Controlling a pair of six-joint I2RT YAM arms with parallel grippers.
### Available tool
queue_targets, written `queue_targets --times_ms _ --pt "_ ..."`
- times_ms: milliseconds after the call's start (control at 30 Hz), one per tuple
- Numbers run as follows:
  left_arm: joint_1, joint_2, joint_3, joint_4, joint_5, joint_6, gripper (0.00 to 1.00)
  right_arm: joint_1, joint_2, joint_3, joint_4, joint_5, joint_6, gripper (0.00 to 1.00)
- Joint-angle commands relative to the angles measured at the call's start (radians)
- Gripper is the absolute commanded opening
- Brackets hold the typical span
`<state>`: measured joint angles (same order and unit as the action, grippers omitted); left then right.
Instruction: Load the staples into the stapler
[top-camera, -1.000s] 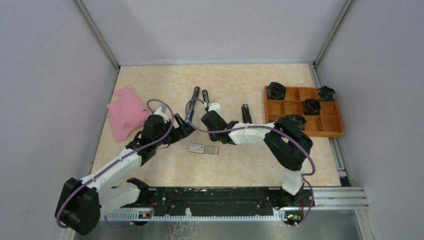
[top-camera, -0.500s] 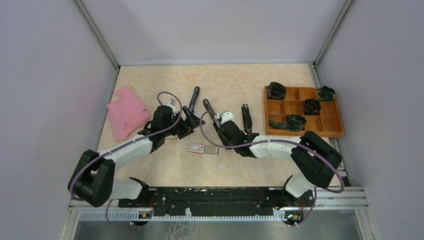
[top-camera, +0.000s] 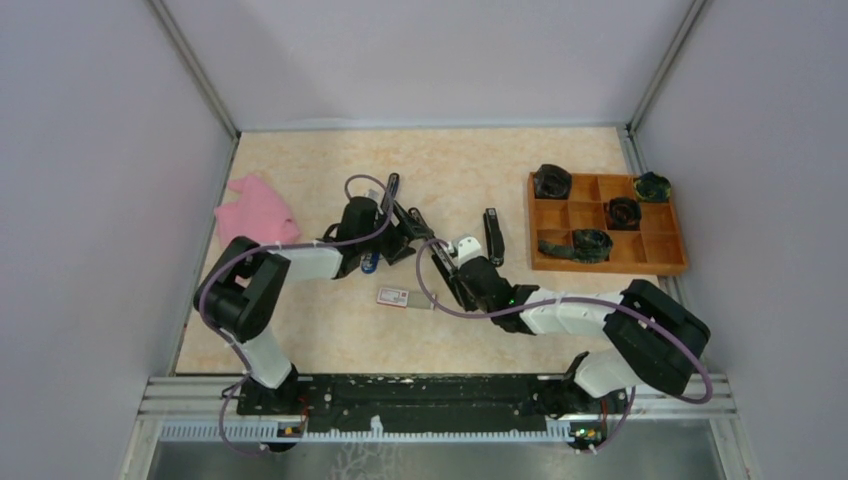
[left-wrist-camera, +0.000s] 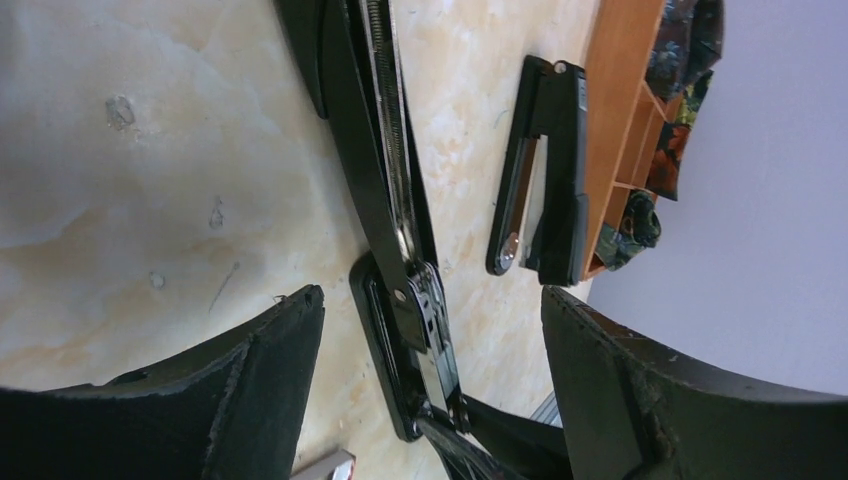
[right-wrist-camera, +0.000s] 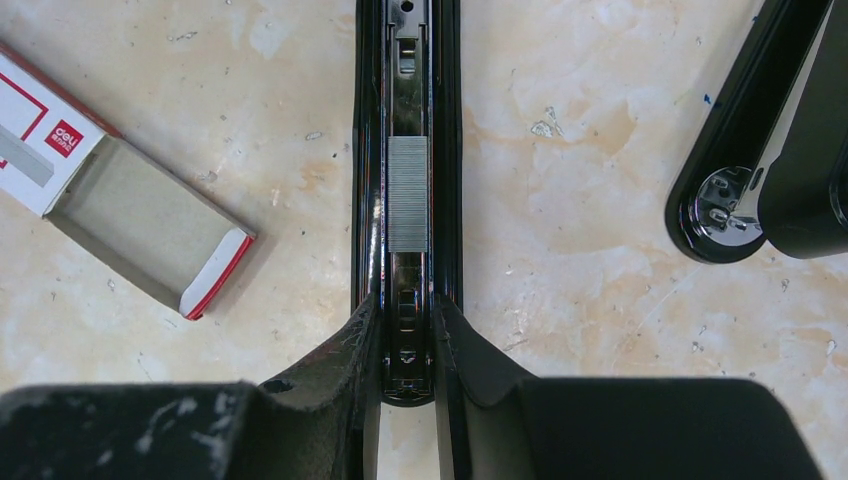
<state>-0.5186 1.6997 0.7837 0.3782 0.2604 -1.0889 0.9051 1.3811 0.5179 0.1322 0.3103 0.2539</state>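
The black stapler (top-camera: 425, 238) lies opened out flat on the table. In the right wrist view its channel (right-wrist-camera: 407, 90) faces up, and a grey staple strip (right-wrist-camera: 407, 195) lies in it. My right gripper (right-wrist-camera: 407, 345) is shut on the near end of that channel; it also shows in the top view (top-camera: 445, 263). My left gripper (left-wrist-camera: 432, 300) is open, with its fingers apart on either side of the stapler's hinge end (left-wrist-camera: 405, 330), and it touches nothing. The white, red-printed staples box (right-wrist-camera: 40, 150) lies left of the stapler with its tray (right-wrist-camera: 140, 225) slid out.
A second, closed black stapler (top-camera: 492, 235) lies right of the open one, close to a wooden compartment tray (top-camera: 660, 262) that holds dark items. A pink cloth (top-camera: 255, 210) lies at the far left. The staples box (top-camera: 393, 296) lies near my right gripper.
The right gripper has moved toward the near right, and the stapler's channel part has swung out with it. The left arm has swung right, so its open gripper now straddles the stapler.
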Motion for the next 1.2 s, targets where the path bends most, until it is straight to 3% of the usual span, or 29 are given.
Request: queue_targets --times_ms 0,433,633,1000,1167 --pt "-0.02 0.074 0.057 0.06 -0.042 -0.038 0.83 -0.008 -0.043 -0.012 0.132 -0.02 -0.016 0.03" --pt "-0.031 0.239 0.162 0.058 -0.11 -0.027 0.73 -0.014 -0.039 -0.027 0.173 -0.074 -0.002 0.0" --pt "-0.031 0.227 0.181 0.112 -0.184 0.088 0.69 -0.015 -0.028 -0.027 0.176 -0.085 -0.002 0.0" --pt "-0.034 0.151 0.106 0.428 -0.128 0.261 0.63 -0.017 -0.013 -0.03 0.196 -0.091 -0.003 0.0" --pt "-0.046 0.119 0.074 0.485 -0.113 0.336 0.61 -0.018 -0.01 -0.039 0.221 -0.082 -0.012 0.0"
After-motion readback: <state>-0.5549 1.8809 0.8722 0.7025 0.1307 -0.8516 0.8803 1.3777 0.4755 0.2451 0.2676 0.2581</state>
